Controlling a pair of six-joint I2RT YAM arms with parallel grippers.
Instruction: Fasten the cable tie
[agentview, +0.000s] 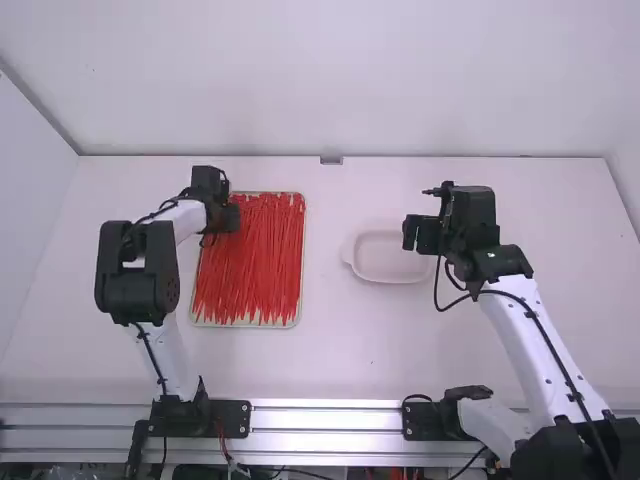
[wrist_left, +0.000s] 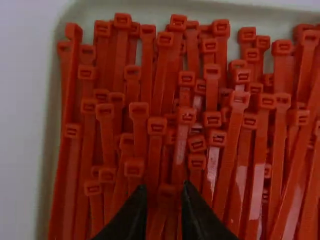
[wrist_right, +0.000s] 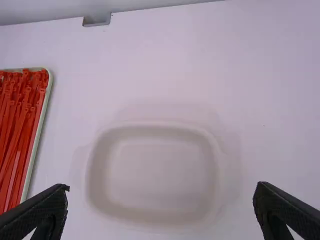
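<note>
The white surface (agentview: 400, 340) carried everything. Left of the middle lay a pale rectangular tray (agentview: 302, 300), its long side running away from the arms, heaped with red ties (agentview: 250, 260) lying mostly lengthwise, their square heads bunched toward the far end.

The left hand (agentview: 222, 215) sat at the tray's far left corner, down in the pile. In the left wrist view its two black fingers (wrist_left: 131, 215) stood close together, only a narrow gap between them, and ties lay in that gap with the fingers not yet closed on them. Other ties lay tight on either side of them and crossed over their upper parts, so they were not apart from the heap.

Right of the tray, with bare surface between, stood a shallow white dish (agentview: 380, 258) with rounded corners and a small lip at each end, nothing in it. The right hand (agentview: 430, 235) hung over the dish's right end, fingers spread wide and holding nothing; the right wrist view looked down into the dish between them, with the tray's edge off to one side.

The left arm (agentview: 150, 250) was folded sharply at the elbow, forearm angled toward the tray's far corner. The right arm (agentview: 530, 330) leaned forward and toward the middle.

A small grey bracket (agentview: 331, 159) sat at the surface's far edge.
</note>
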